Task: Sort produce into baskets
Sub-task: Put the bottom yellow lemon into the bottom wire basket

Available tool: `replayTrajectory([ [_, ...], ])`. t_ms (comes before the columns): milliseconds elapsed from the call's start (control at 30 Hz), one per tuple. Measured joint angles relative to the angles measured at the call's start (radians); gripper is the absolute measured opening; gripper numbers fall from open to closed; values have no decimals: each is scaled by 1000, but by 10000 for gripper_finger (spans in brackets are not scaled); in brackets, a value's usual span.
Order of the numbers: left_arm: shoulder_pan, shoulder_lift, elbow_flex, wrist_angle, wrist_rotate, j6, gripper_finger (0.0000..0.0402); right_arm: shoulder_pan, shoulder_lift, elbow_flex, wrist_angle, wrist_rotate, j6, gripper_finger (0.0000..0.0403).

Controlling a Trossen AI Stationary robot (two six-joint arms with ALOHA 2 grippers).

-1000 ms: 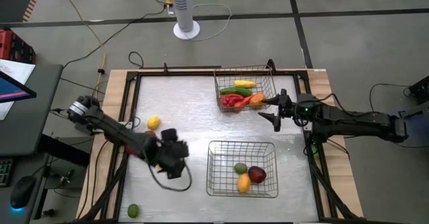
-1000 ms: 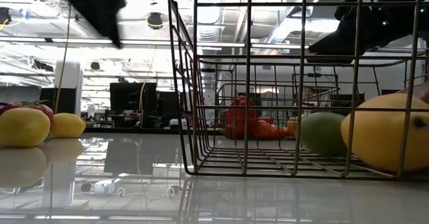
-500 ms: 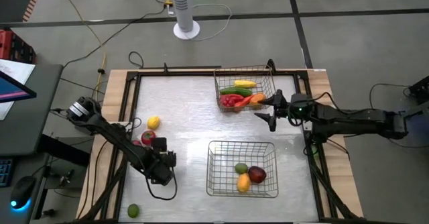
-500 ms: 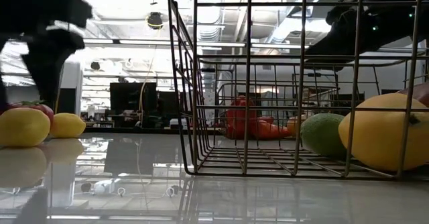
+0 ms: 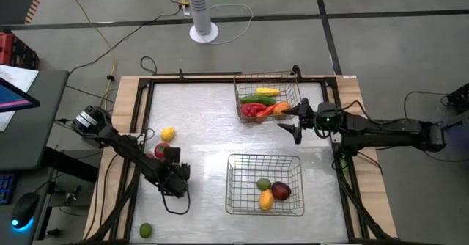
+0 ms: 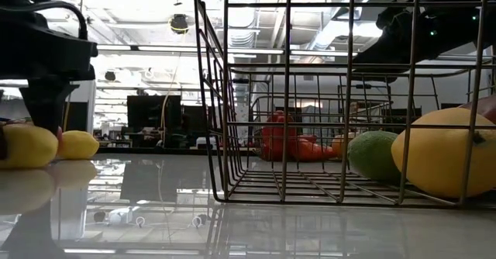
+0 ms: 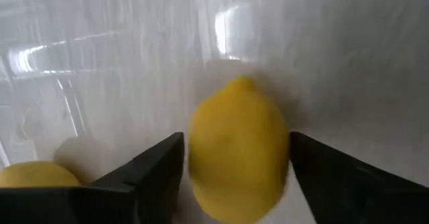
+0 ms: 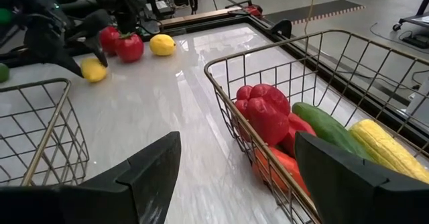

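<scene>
A yellow lemon [image 7: 238, 150] lies on the white table, left of the middle; it also shows in the low view [image 6: 27, 146] and the right wrist view [image 8: 94, 70]. My left gripper [image 5: 174, 180] stands over it, pointing down, open, one finger [image 7: 151, 170] on each side of the lemon. In the high view the gripper hides the lemon. My right gripper [image 5: 288, 124] is open and empty, in the air beside the far wire basket [image 5: 267, 102]. That basket holds a red pepper [image 8: 265, 113], a cucumber, a corn cob and an orange pepper. The near basket [image 5: 265, 185] holds three fruits. My left gripper's fingers stand close against the lemon's two sides [image 7: 201, 150] from above, but I cannot tell whether they touch it. The lemon rests on the table.
A red tomato [image 5: 160, 151] and a second lemon [image 5: 168, 133] lie just beyond my left gripper, toward the far left. A green lime [image 5: 145, 230] lies at the near left corner. A black frame [image 5: 146, 83] runs around the table.
My left gripper has gone down and a little toward the table's left edge, until its fingers stand on either side of the lemon on the table. My right gripper has shifted slightly toward the table's left.
</scene>
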Motion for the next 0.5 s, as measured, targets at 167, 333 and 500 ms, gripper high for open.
replayTrajectory([
  [167,36,0,18,-9,19,20,190,0,0,0,0,0,0,315],
  [333,106,0,168,-28,-80,100,168,0,0,0,0,-1,0,315],
  [500,154,-1,364,5,-227,239,183,0,0,0,-1,-1,-1,315],
])
